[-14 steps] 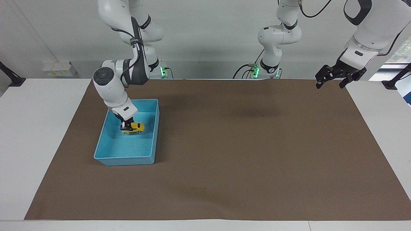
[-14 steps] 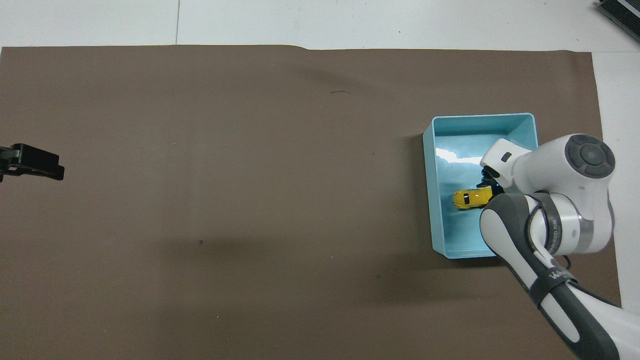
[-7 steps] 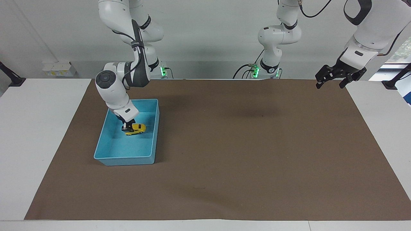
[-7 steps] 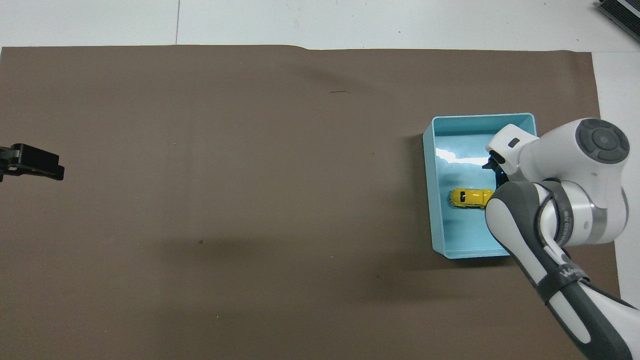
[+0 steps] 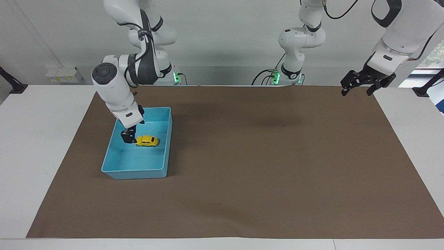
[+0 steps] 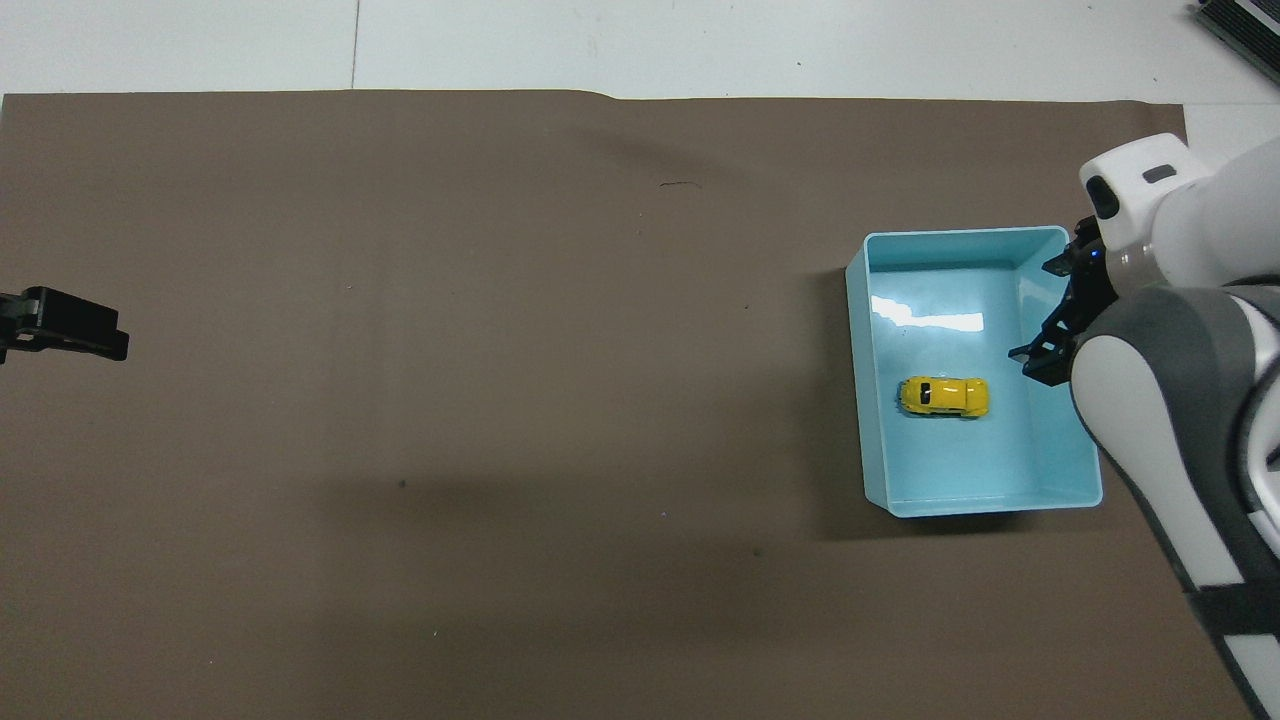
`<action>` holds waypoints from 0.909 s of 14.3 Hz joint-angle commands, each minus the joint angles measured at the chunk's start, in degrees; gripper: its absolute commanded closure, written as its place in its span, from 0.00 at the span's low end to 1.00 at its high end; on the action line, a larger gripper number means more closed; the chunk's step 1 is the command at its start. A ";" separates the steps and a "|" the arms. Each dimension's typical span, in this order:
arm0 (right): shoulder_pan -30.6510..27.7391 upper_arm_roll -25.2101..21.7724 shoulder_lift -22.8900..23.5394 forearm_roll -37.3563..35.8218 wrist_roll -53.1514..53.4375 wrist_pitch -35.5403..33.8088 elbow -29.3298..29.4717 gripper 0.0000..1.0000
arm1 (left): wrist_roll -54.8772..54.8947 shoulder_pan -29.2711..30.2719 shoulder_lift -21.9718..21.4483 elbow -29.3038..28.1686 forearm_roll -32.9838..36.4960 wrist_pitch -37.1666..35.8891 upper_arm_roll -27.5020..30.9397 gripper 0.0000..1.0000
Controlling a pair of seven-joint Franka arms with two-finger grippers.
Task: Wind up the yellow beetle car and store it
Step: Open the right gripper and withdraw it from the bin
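Nearest to us, our right gripper hangs well above the blue bin, over its edge at the side toward our right arm's end of the table. Its fingers stand wide apart, and it holds nothing. The yellow beetle car sits upright on its wheels on the bin floor well below that gripper, apart from it, on the side toward the middle of the table. Its long axis runs across the bin, along the line from our right arm's end to our left arm's end. We judge the storing done; what remains is to draw the right arm, already clear of the bin wall and of the car, back to its end of the table. Our left gripper waits in the air over the brown mat at its own end of the table, fingers spread and empty, well apart from the bin.
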 commanded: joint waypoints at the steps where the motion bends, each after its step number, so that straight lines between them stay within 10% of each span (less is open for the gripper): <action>1: -0.11 0.22 -0.89 0.94 11.43 -4.27 4.88 0.00 | -0.08 1.06 -0.42 0.48 -0.80 -1.15 -0.57 0.00; 13: -2.13 -0.57 -1.86 6.12 55.48 -17.74 16.68 0.00 | -0.08 1.06 -0.42 0.48 -0.80 -1.15 -0.57 0.00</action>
